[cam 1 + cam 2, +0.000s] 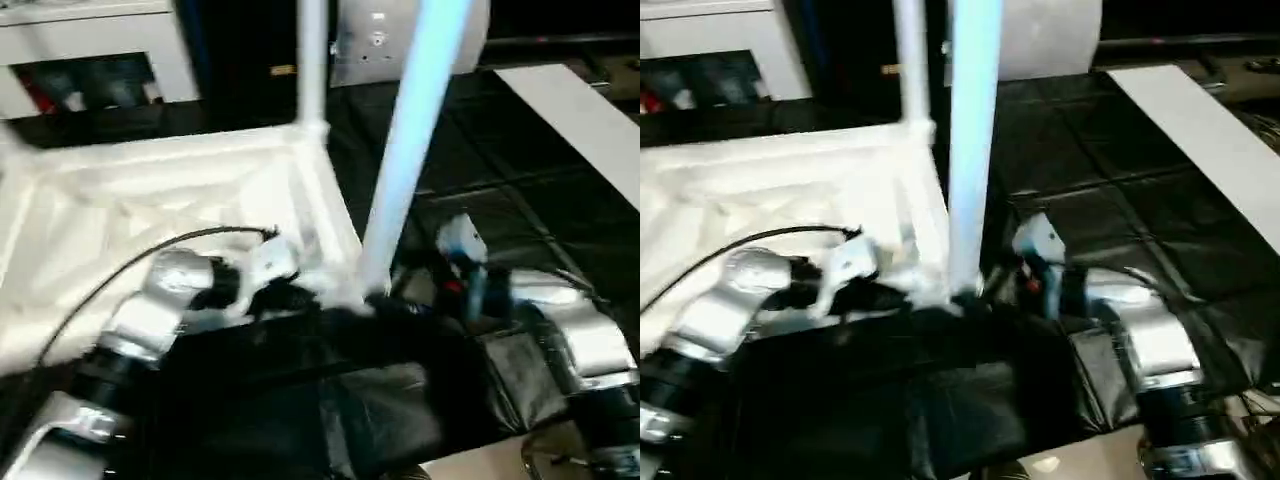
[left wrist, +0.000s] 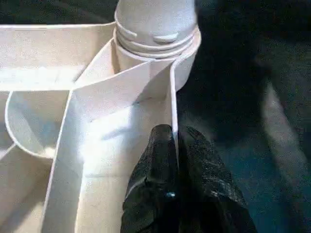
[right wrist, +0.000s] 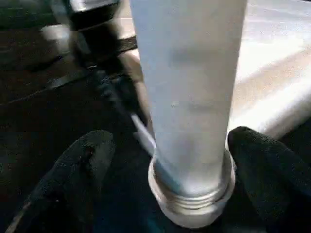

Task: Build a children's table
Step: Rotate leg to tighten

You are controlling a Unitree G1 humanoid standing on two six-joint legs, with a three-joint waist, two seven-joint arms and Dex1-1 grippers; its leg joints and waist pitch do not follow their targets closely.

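The left gripper (image 2: 175,160) is pinched tight on the thin rim wall of the upturned table top (image 1: 150,200), its forearm reaching in from seven o'clock. The right gripper (image 3: 167,160) stands wide, fingers (image 3: 85,162) flanking the near leg (image 1: 405,150) without touching. At twelve o'clock, another leg (image 1: 312,60) stands in the far corner.

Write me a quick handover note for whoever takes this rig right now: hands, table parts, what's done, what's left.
Left hand: shut, pinching the tabletop rim beside the near corner socket.
Right hand: open, fingers either side of the near leg, not gripping.
Tabletop lies underside up.
Done: near leg stands in its socket; far leg stands at the next corner.
Left: check the near leg is fully seated; fit legs at the remaining corners, whose state I can't see.
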